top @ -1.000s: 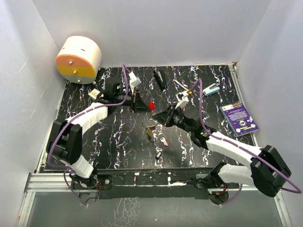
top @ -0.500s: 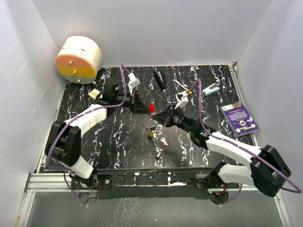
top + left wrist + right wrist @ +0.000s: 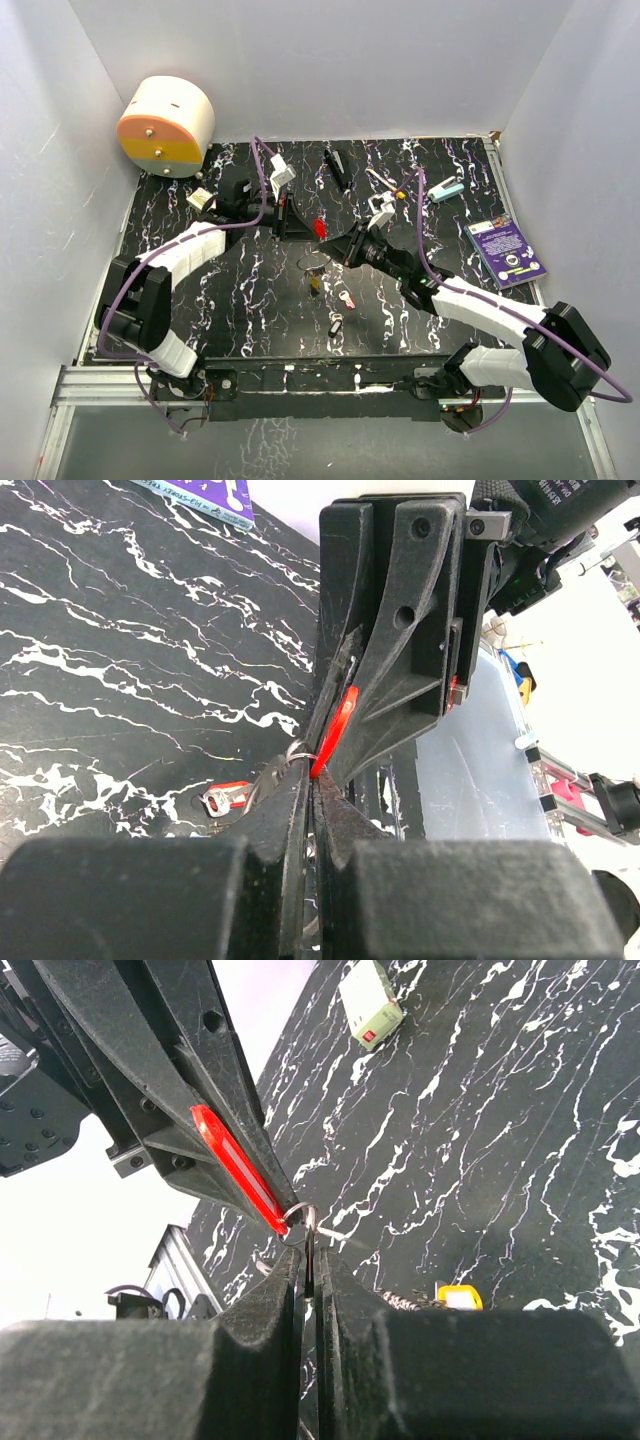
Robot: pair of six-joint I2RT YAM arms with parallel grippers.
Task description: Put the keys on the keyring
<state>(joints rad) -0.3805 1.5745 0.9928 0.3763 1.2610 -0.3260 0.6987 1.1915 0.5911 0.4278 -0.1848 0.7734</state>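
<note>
Judging by wrist views, red key [image 3: 238, 1165] is pinched by left gripper [image 3: 308, 780], tip touching keyring [image 3: 300, 1215] clamped in right gripper [image 3: 308, 1250] (nose to nose).

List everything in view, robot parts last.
table: one, black marbled, underneath
drum: one, cream and orange, far left
red key: one, red, in left gripper
keyring: one, silver, at right gripper
yellow key: one, yellow, by keyring
pink key: one, pink, centre
black key: one, black, near centre
bar: one, black, far middle
stick: one, white and yellow, beside bar
blue block: one, pale blue, far right
card: one, purple, right edge
white block: one, white, far left
left gripper: one, black, shut
right gripper: one, black, shut
</note>
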